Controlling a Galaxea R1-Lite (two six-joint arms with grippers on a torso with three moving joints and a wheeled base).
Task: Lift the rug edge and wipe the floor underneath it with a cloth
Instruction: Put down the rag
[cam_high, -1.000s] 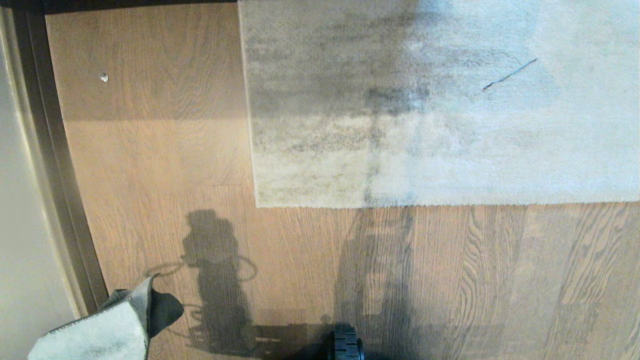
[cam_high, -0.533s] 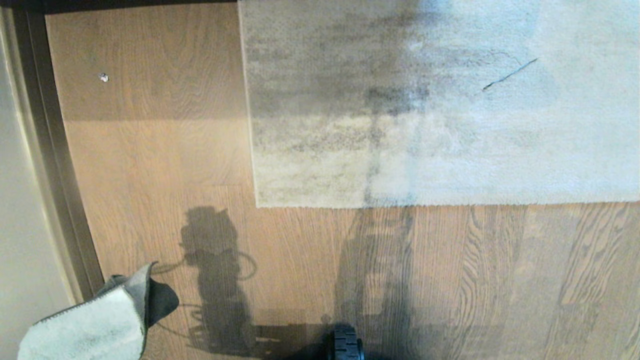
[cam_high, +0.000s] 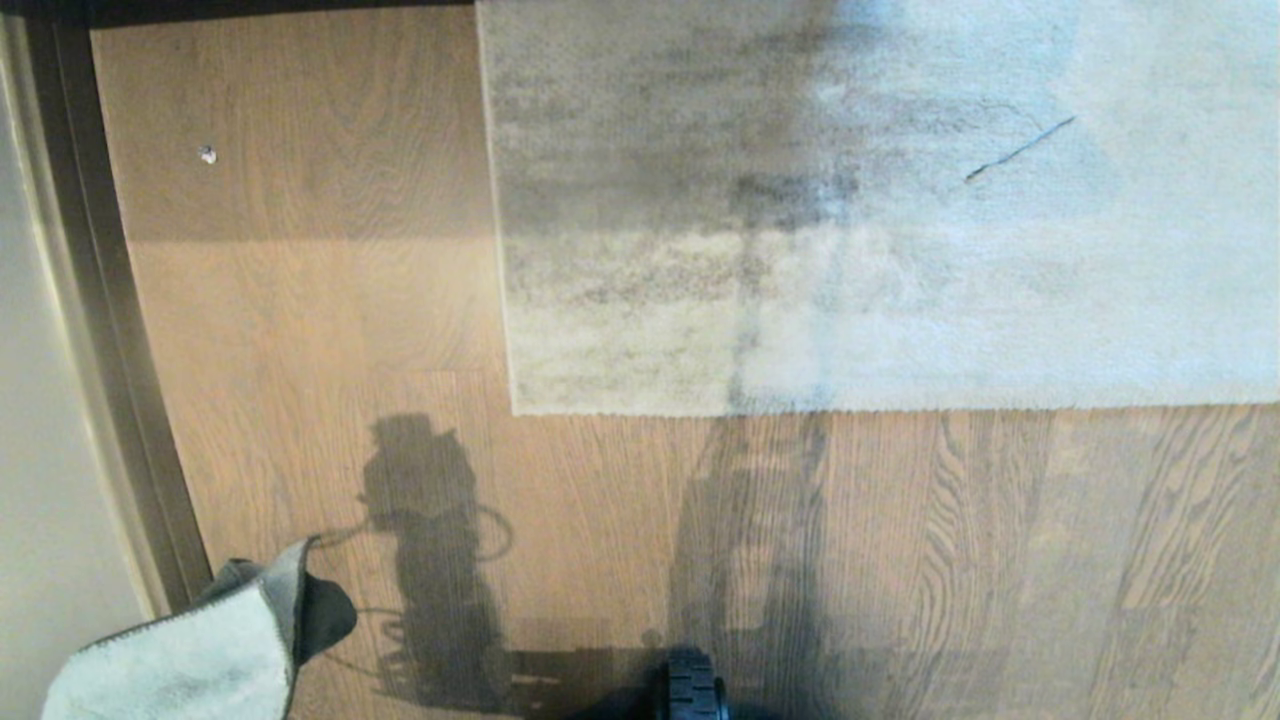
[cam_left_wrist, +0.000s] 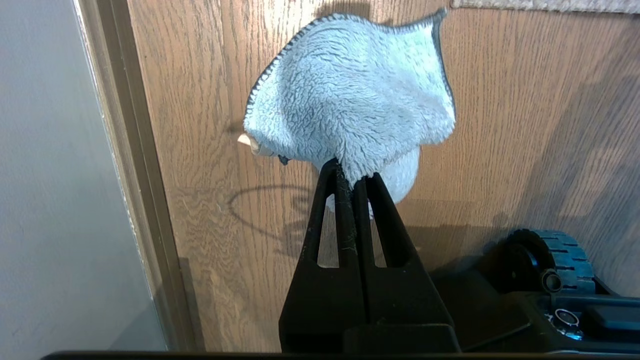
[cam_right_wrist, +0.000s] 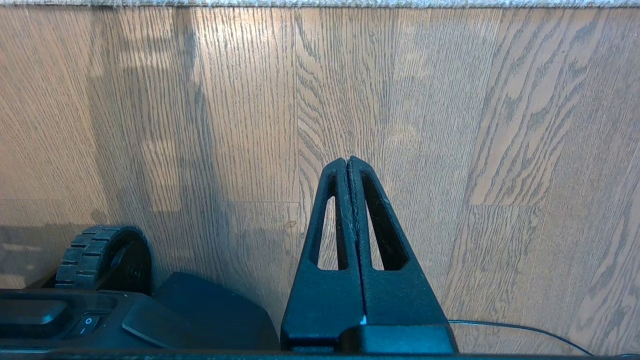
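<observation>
From the head view, the rug edge (cam_high: 800, 408) lies flat on the floor (cam_high: 300, 320), its square corner sitting ahead of the robot and a little to its left, with dark smudges across the pile behind it. The cloth (cam_high: 190, 660) shows at the robot's near left, close to the dark baseboard (cam_high: 110, 330), raised off the boards; neither arm itself can be seen here, only a base wheel (cam_high: 692, 690) at the near edge. The rug is not lifted yet, so the risk I would judge first is the rug: a thin, flat border gives closed fingers little to catch, and a scrape along the pile could slide off it or push the corner instead of raising it. In the left wrist view, the left gripper (cam_left_wrist: 354, 172) has its fingers pressed together on a small fold of the cloth, the rest fanning out loosely above the floor. That pinch looks shallow, so dragging it under the rug's weight could tug the rag free. In the right wrist view, the right gripper (cam_right_wrist: 348, 162) hangs over bare floor, its fingers pressed shut on nothing, well short of the rug border along the far side. It must spread them before it can take the edge.
</observation>
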